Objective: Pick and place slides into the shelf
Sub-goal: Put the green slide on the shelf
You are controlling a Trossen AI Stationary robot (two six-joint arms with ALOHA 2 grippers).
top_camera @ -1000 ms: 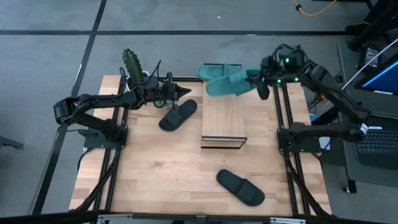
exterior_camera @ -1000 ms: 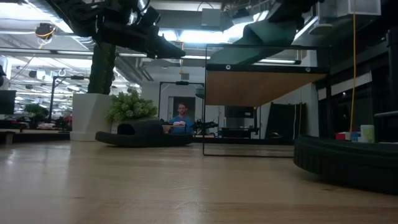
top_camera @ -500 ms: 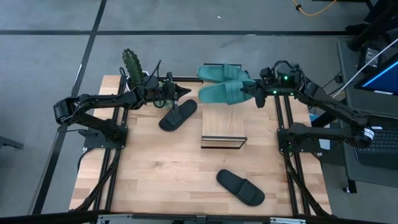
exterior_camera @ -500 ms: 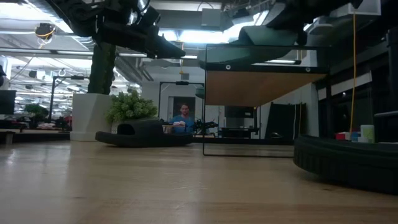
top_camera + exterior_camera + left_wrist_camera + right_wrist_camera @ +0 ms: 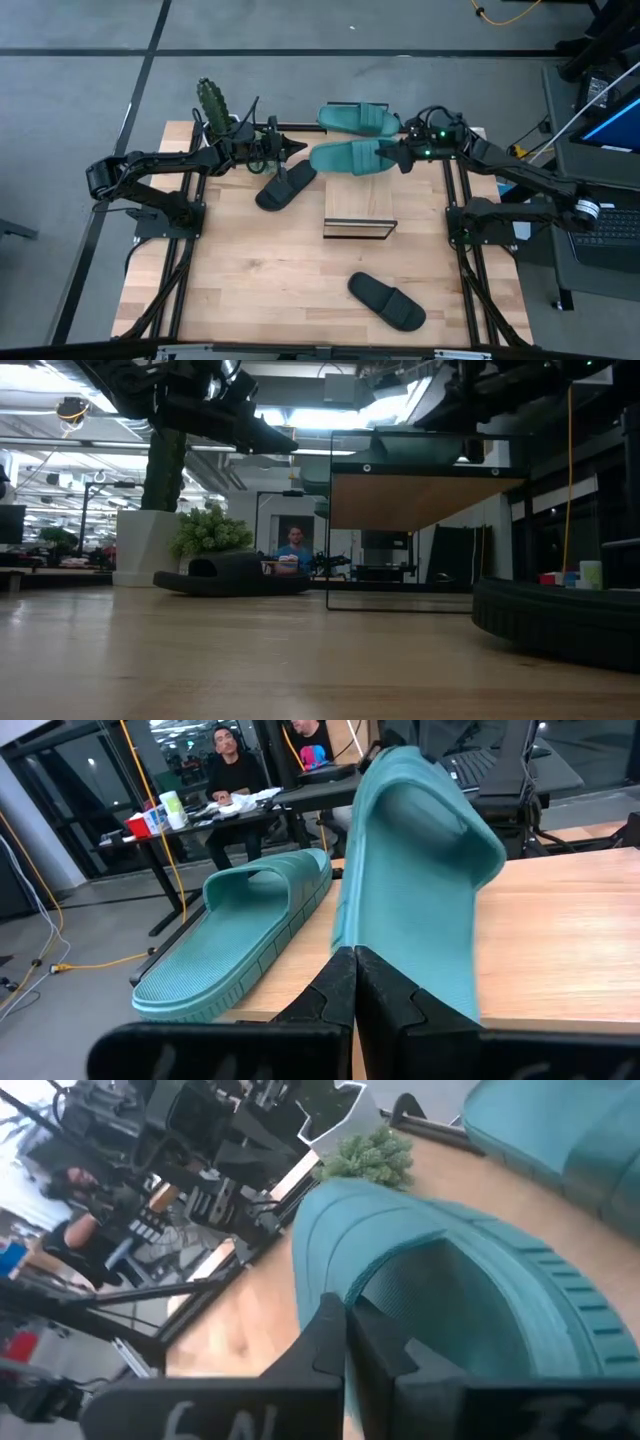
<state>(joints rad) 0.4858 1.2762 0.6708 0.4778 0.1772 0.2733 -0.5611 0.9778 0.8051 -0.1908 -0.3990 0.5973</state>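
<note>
right gripper (image 5: 392, 157): squeezed on a teal slide (image 5: 345, 157), held over the back end of the shelf (image 5: 358, 200) | second teal slide (image 5: 355, 118): on top of the shelf, at the back end | left gripper (image 5: 293, 150): fingers together, near a black slide (image 5: 285, 185) | other black slide (image 5: 387, 301): on the table front

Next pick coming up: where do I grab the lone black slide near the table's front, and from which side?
Grip the black slide across its wide strap, coming straight down from above with the wrist turned to its slant. It lies flat and diagonal on the table, with nothing close beside it.
</note>
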